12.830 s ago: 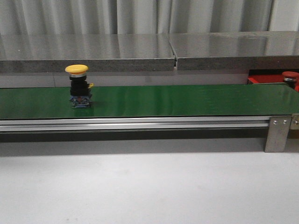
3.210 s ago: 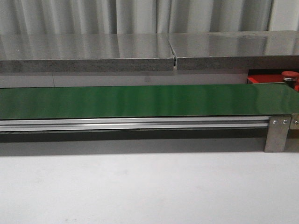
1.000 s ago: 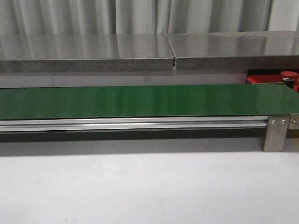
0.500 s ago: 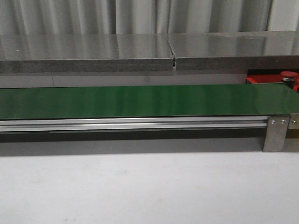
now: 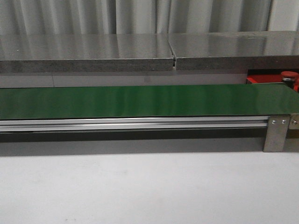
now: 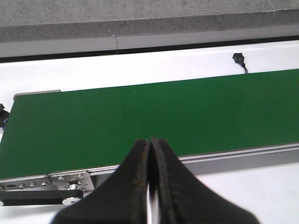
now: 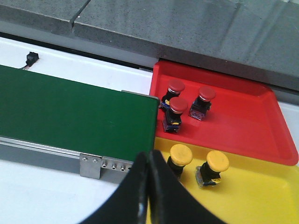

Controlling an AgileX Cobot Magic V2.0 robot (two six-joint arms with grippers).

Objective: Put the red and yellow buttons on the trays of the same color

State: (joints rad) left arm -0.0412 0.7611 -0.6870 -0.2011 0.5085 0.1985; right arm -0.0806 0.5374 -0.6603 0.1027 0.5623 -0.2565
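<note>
Three red buttons (image 7: 176,86) (image 7: 206,93) (image 7: 177,105) are standing on one red tray (image 7: 243,116); two yellow buttons (image 7: 180,154) (image 7: 217,161) are standing on one yellow tray (image 7: 261,196). One green belt (image 7: 70,109) is lying beside them, carrying nothing. Two grippers, left (image 6: 150,144) and right (image 7: 148,156), are showing, one per wrist view.

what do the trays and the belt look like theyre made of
Red tray and yellow tray: likely moulded plastic, smooth, uniform colour, raised rounded rims. Belt: looks like matte green rubber or PVC, flat, with a soft sheen, on a metal frame.
</note>
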